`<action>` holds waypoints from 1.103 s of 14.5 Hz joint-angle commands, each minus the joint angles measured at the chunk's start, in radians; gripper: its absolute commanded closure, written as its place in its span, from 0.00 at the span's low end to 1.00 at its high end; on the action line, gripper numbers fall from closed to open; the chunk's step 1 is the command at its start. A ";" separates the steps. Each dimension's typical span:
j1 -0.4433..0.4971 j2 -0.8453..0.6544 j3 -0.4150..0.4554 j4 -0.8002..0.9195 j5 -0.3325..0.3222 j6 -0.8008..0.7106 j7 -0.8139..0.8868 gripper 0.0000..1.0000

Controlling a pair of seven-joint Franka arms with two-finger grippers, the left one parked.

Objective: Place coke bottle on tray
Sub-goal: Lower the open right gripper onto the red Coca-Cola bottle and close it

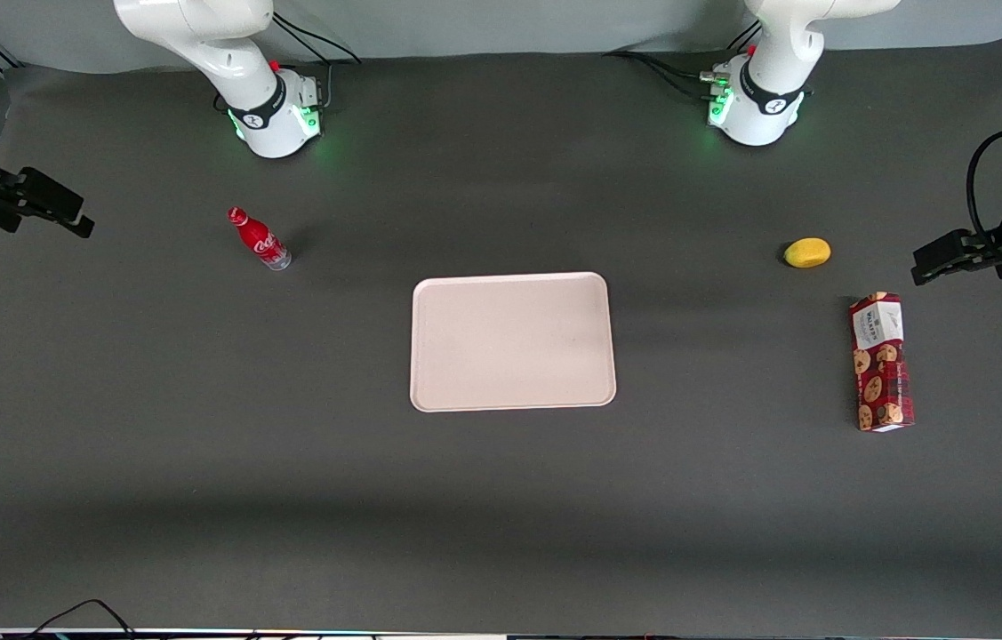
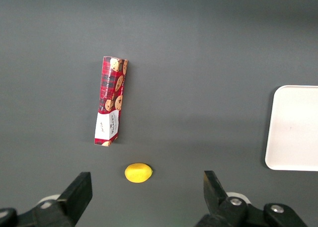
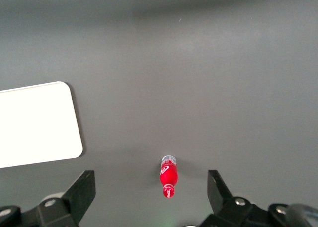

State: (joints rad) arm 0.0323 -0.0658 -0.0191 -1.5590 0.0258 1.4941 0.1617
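Note:
The coke bottle (image 1: 259, 238), small, slim and red with a red cap, stands upright on the dark table near the working arm's base. It also shows in the right wrist view (image 3: 168, 176). The tray (image 1: 514, 342), pale pinkish-beige with a low rim, lies flat at the table's middle with nothing on it; part of it shows in the right wrist view (image 3: 35, 122). My right gripper (image 1: 76, 218) hangs high over the working arm's end of the table, well apart from the bottle. In the right wrist view the gripper (image 3: 150, 180) is open and empty, with the bottle far below between its fingers.
A yellow lemon-like fruit (image 1: 807, 252) and a red cookie-printed box (image 1: 881, 362) lie toward the parked arm's end of the table, the box nearer the front camera. Both show in the left wrist view, fruit (image 2: 138, 172) and box (image 2: 111, 101). The working arm's base (image 1: 274, 111) stands close by the bottle.

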 commanded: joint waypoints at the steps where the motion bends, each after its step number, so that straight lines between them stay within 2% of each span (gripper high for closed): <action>1: 0.009 0.034 -0.007 0.057 -0.009 -0.055 -0.007 0.00; 5: 0.012 0.047 0.013 0.018 -0.024 -0.116 -0.011 0.00; 8: 0.037 -0.009 0.027 -0.175 -0.003 -0.098 0.043 0.00; 10: 0.037 -0.093 0.044 -0.377 0.035 0.004 0.110 0.00; 13: 0.034 -0.267 0.099 -0.750 0.037 0.286 0.121 0.00; 16: 0.031 -0.336 0.129 -0.952 0.036 0.455 0.121 0.00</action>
State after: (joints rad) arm 0.0674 -0.2793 0.0959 -2.3249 0.0439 1.8324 0.2666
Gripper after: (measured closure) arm 0.000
